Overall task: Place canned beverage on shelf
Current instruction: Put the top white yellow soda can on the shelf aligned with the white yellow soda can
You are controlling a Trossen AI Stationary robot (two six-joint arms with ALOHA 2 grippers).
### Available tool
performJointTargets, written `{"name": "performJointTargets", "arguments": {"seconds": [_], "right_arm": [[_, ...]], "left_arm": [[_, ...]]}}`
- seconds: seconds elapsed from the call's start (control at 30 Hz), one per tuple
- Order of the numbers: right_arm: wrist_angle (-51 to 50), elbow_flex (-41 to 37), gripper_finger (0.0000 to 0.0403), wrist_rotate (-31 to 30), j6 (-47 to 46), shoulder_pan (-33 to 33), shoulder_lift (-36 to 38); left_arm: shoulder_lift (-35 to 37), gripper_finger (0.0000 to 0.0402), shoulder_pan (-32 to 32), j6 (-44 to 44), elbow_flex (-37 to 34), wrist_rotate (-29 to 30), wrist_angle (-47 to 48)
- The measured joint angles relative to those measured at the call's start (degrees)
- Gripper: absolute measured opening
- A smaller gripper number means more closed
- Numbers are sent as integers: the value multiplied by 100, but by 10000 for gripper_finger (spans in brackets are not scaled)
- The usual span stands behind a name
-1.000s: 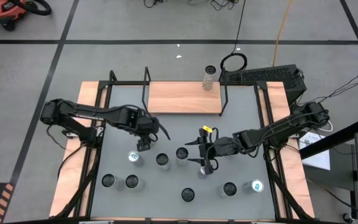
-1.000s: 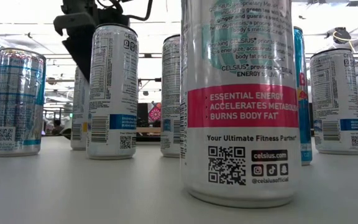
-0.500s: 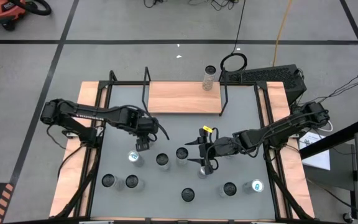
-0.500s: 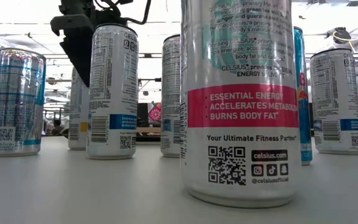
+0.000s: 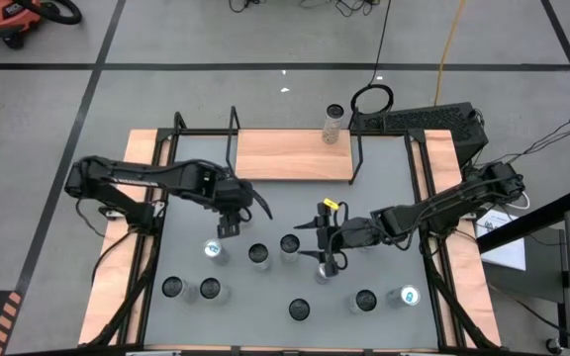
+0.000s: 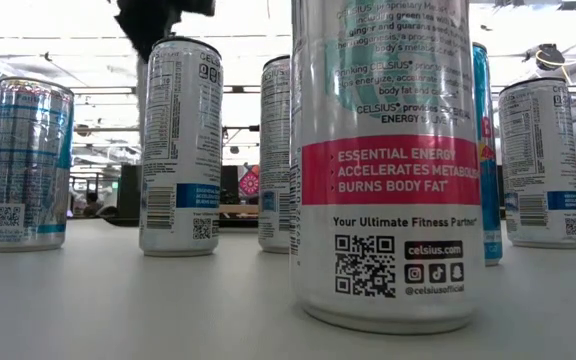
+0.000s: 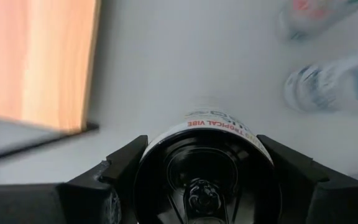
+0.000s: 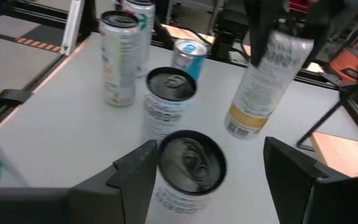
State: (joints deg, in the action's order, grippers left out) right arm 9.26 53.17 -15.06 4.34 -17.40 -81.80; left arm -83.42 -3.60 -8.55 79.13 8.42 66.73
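My left gripper (image 5: 228, 223) is shut on a white can with a yellow band (image 8: 260, 81), held above the grey table, left of centre. The can's dark top shows in the left wrist view (image 7: 207, 177). My right gripper (image 5: 326, 261) is open at mid-table. Its fingers are in the air above the cans, with no can between them. The shelf (image 5: 295, 153), a light-wood board with a black rod frame, stands at the table's far edge. One can (image 5: 333, 125) stands on the shelf's far right part. My left gripper pinches the can's upper end (image 7: 166, 134) between its two fingers (image 7: 120, 171), one on each side of the top rim. The fingers come from above, pointing down. The can hangs below them, slightly tilted and clear of the table (image 8: 244, 124).
Several more cans stand upright on the table: a blue-topped one (image 5: 214, 250) just below my left gripper, two beside it (image 5: 257, 254) (image 5: 289, 243), and others along the near side (image 5: 172, 287) (image 5: 299, 309) (image 5: 408, 295). A keyboard (image 5: 428, 121) lies beyond the far right corner.
My left gripper has gone up and a little toward the table's far edge, still shut on the can with the yellow band. The can stood among the other cans and now hangs clear of the table.
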Motion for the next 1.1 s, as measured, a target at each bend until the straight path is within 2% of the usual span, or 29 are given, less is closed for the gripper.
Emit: {"name": "performJointTargets", "arguments": {"seconds": [0.37, 0.67, 0.8, 0.93, 1.1], "right_arm": [[179, 0, 228, -10, -86, 232, -33], [255, 0, 228, 9, -595, 573, -39], [291, 0, 229, 40, -679, 699, -70], [375, 0, 237, 677, -704, 945, -70], [720, 0, 279, 1401, -730, 1233, -70]], "left_arm": [[4, 247, -506, 1597, 1053, 491, 46], [7, 247, -869, 4250, 1182, 560, -66], [7, 247, -958, 4921, 1182, 571, -306], [7, 247, -1048, 5677, 1182, 579, -460], [7, 247, -1118, 6583, 1182, 547, -725]]}}
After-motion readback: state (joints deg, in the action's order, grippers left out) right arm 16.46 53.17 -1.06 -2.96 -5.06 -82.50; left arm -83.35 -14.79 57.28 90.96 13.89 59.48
